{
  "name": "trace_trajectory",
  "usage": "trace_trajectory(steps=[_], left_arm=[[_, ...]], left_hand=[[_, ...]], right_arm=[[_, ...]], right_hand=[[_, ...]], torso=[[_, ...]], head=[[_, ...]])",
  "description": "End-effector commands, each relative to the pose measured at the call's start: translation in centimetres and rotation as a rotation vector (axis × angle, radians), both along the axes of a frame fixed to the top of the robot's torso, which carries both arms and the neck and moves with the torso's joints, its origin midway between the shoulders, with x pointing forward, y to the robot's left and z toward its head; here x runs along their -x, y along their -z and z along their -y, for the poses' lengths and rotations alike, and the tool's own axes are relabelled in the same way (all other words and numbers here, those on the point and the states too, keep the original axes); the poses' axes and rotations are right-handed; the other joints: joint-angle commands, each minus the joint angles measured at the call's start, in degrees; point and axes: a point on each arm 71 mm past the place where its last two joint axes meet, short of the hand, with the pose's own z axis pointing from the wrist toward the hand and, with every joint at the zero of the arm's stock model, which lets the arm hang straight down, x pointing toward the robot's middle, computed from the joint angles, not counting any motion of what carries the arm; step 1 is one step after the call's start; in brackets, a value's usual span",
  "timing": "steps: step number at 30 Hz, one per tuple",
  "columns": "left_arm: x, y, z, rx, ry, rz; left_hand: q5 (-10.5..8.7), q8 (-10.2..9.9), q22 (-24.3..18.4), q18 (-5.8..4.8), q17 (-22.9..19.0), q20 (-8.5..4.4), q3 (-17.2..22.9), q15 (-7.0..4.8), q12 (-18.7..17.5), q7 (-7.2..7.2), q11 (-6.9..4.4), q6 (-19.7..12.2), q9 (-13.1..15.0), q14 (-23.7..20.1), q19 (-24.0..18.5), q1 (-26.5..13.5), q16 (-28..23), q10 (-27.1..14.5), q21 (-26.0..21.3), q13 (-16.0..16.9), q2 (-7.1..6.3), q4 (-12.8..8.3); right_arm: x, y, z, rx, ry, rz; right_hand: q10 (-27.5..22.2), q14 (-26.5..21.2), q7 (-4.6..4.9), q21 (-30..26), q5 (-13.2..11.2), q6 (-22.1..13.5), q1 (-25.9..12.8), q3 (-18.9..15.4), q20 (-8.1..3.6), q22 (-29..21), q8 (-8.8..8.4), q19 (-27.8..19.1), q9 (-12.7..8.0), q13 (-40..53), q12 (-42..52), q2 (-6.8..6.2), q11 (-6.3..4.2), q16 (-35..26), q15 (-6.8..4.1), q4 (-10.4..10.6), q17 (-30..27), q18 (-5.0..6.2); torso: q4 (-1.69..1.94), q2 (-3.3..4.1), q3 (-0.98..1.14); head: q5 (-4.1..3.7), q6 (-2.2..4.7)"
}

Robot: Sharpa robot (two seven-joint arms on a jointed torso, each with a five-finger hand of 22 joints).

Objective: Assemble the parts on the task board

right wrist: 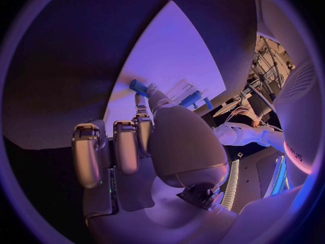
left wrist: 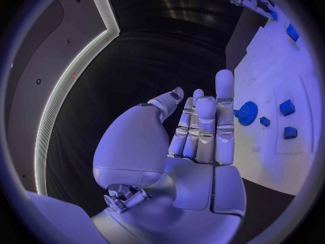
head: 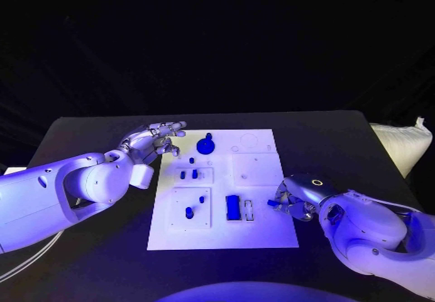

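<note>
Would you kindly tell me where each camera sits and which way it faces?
Head view: on the robot's head, looking down at the task board; left hand and right hand both show.
Left wrist view: behind the open left hand, facing the board's blue gear.
Right wrist view: behind the right hand, which pinches a small blue part.
Shared: the board, in all three.

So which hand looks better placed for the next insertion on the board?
Probably the right hand: it pinches a small blue part at the task board's right edge. The left hand is open and empty beside the gear.
</note>
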Motion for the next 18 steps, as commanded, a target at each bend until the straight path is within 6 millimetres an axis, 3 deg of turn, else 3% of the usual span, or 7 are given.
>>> trace_trajectory(steps=[1, 5, 15, 18], left_arm=[[0.1, -0.1, 0.2, 0.010, 0.018, 0.010], [0.1, -0.1, 0.2, 0.010, 0.018, 0.010], [0.1, -0.1, 0.3, 0.011, 0.022, 0.009], [0.1, -0.1, 0.4, 0.011, 0.023, 0.009]], left_hand=[[0.25, 0.19, -0.04, 0.63, -0.04, -0.07, -0.06, -0.16, 0.22, -0.09, -0.16, -0.27, 0.08, -0.43, -0.36, 0.14, 0.22, -0.43, -0.31, -0.06, 0.43, -0.37], [0.25, 0.19, -0.04, 0.63, -0.04, -0.07, -0.06, -0.16, 0.22, -0.09, -0.16, -0.27, 0.08, -0.43, -0.36, 0.14, 0.22, -0.43, -0.31, -0.06, 0.43, -0.37], [0.25, 0.19, -0.04, 0.63, -0.04, -0.07, -0.06, -0.16, 0.22, -0.09, -0.16, -0.27, 0.08, -0.43, -0.36, 0.14, 0.22, -0.43, -0.31, -0.06, 0.43, -0.37], [0.25, 0.19, -0.04, 0.63, -0.04, -0.07, -0.06, -0.16, 0.22, -0.09, -0.16, -0.27, 0.08, -0.43, -0.36, 0.14, 0.22, -0.43, -0.31, -0.06, 0.43, -0.37]], right_arm=[[0.1, 0.0, 0.1, -0.143, 0.085, -0.058], [0.2, 0.1, -0.1, -0.198, 0.127, -0.107], [0.2, 0.5, -1.1, -0.264, 0.162, -0.184], [0.1, 0.6, -1.6, -0.278, 0.167, -0.196]], right_hand=[[3.01, 4.32, -0.06, 0.24, 0.29, 0.61, -0.55, 0.54, -0.26, 15.06, 0.37, 6.00, 0.11, -2.59, -0.02, -0.26, -1.65, 0.06, -0.29, 0.08, 6.35, -0.39], [3.08, 4.35, -0.09, 0.24, 0.98, 0.77, -1.15, 1.40, -0.25, 15.06, 0.28, 6.00, 0.10, -2.52, 0.05, -0.82, -1.67, 0.08, -0.30, 0.23, 6.41, -0.39], [3.47, 4.46, -0.15, 0.24, 5.83, 1.37, -4.73, 4.08, -0.21, 15.06, 0.03, 6.00, 0.10, -2.07, 0.70, -2.70, -1.70, 0.31, -0.28, 2.03, 6.85, -0.39], [3.62, 4.50, -0.29, 0.24, 10.14, 1.84, -6.58, 4.64, -0.27, 15.06, 0.15, 6.00, 0.23, -1.89, 0.96, -3.42, -1.81, 0.43, -0.35, 3.18, 7.05, -0.39]], torso=[[-0.02, 0.09, 0.05], [-0.04, 0.11, 0.06], [-0.13, 0.10, 0.10], [-0.12, 0.08, 0.08]], head=[[0.14, -0.02], [0.22, -0.08], [0.21, -0.28], [0.02, -0.27]])
